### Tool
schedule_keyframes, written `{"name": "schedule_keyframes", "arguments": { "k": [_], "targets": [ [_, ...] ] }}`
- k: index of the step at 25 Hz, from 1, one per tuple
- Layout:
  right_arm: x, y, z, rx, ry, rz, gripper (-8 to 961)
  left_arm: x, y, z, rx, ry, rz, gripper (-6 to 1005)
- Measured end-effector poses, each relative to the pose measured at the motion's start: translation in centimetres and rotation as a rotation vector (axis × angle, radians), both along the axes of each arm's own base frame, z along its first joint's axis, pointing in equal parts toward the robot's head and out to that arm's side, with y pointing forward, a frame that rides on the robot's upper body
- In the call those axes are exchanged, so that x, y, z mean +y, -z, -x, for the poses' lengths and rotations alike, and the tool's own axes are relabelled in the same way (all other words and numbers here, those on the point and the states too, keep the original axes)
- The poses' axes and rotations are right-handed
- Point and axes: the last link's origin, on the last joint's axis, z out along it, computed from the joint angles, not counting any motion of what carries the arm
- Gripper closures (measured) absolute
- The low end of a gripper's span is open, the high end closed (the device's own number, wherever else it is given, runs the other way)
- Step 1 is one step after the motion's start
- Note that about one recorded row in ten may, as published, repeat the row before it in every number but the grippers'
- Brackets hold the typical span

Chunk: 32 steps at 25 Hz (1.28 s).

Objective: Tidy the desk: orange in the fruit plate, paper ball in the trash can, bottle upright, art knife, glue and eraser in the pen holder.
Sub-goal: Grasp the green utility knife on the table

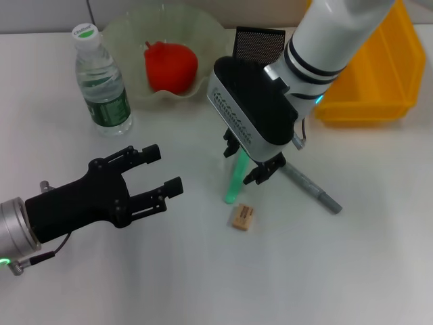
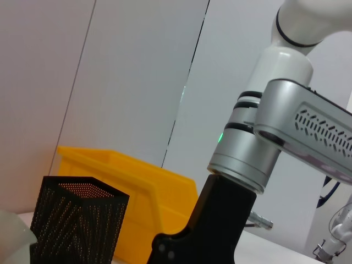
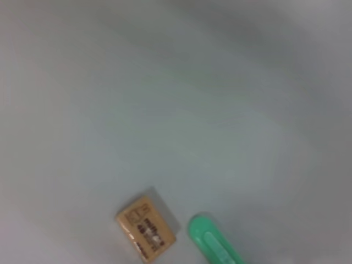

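Observation:
My right gripper [image 1: 249, 160] hangs over the table's middle, closing on a slim green stick [image 1: 234, 179] that points down at the table; I cannot tell whether it is the glue or the art knife. Its green tip [image 3: 212, 245] shows next to the tan eraser [image 3: 146, 230]. The eraser [image 1: 242, 217] lies on the table just in front of the stick. A grey pen-shaped tool [image 1: 311, 186] lies to the right. The orange [image 1: 169, 66] sits in the fruit plate [image 1: 128, 34]. The bottle [image 1: 101, 81] stands upright. My left gripper [image 1: 164, 169] is open and empty. The paper ball is out of view.
The black mesh pen holder [image 1: 260, 44] stands behind my right gripper, partly hidden by the arm; it also shows in the left wrist view [image 2: 77, 220]. The yellow trash can [image 1: 379, 74] stands at the back right and also shows in the left wrist view [image 2: 143, 187].

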Motion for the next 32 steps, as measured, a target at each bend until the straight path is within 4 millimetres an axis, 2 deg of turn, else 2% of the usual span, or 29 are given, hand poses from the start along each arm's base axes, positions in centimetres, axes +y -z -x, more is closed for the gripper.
{"name": "schedule_keyframes", "arguments": {
  "k": [4, 9, 26, 31, 32],
  "targets": [
    [-0.1, 0.2, -0.2, 0.009, -0.013, 0.019, 387, 0.1, 0.0, -0.1, -0.005, -0.002, -0.003, 202],
    [-0.2, 0.3, -0.4, 0.012, -0.025, 0.032, 440, 0.2, -0.2, 0.0, -0.014, -0.012, -0.015, 202],
    [-0.1, 0.4, -1.4, 0.020, -0.057, 0.043, 443, 0.2, -0.1, -0.1, -0.032, -0.024, -0.020, 202],
    [-0.3, 0.3, -0.6, 0.033, -0.032, 0.044, 442, 0.2, -0.1, -0.1, -0.033, -0.025, -0.020, 203],
    [-0.6, -0.1, -0.2, 0.039, 0.006, 0.041, 486, 0.2, -0.1, -0.1, -0.034, -0.024, -0.019, 203]
  ]
}}
